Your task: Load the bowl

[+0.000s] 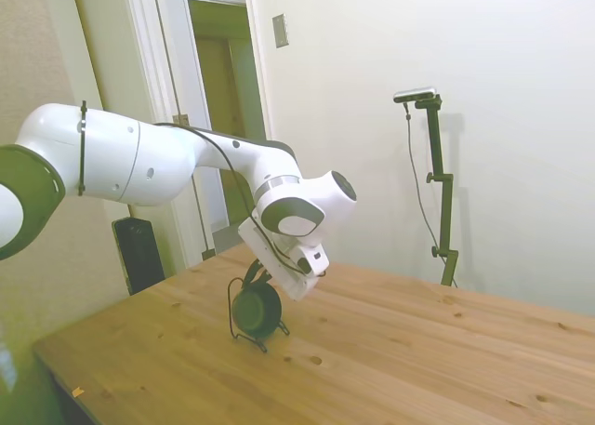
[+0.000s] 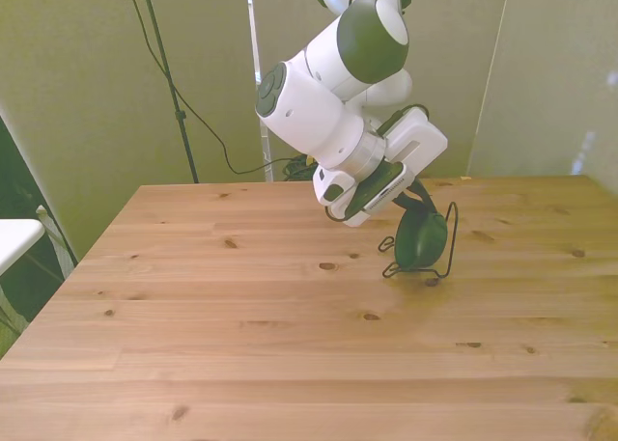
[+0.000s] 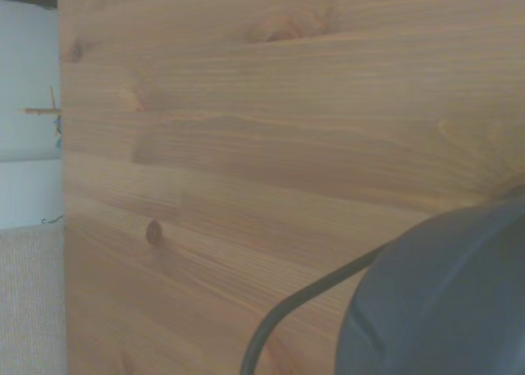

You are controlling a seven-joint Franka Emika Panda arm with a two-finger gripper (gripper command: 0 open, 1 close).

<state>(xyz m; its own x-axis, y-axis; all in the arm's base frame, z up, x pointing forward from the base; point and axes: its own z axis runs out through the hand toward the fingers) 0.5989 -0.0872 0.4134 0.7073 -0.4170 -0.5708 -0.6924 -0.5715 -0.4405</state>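
Standing on edge in the wire rack, the bowl sat mid-counter, apparently slotted so the wires propped it. Gripper angled down at its rim; whether the fingers were clamped or apart, cannot tell.

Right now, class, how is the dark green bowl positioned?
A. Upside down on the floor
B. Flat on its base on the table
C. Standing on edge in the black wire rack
C: the bowl stands on edge within the thin wire rack on the table.

Matte green bowl, thin wire rack, knotty wooden table
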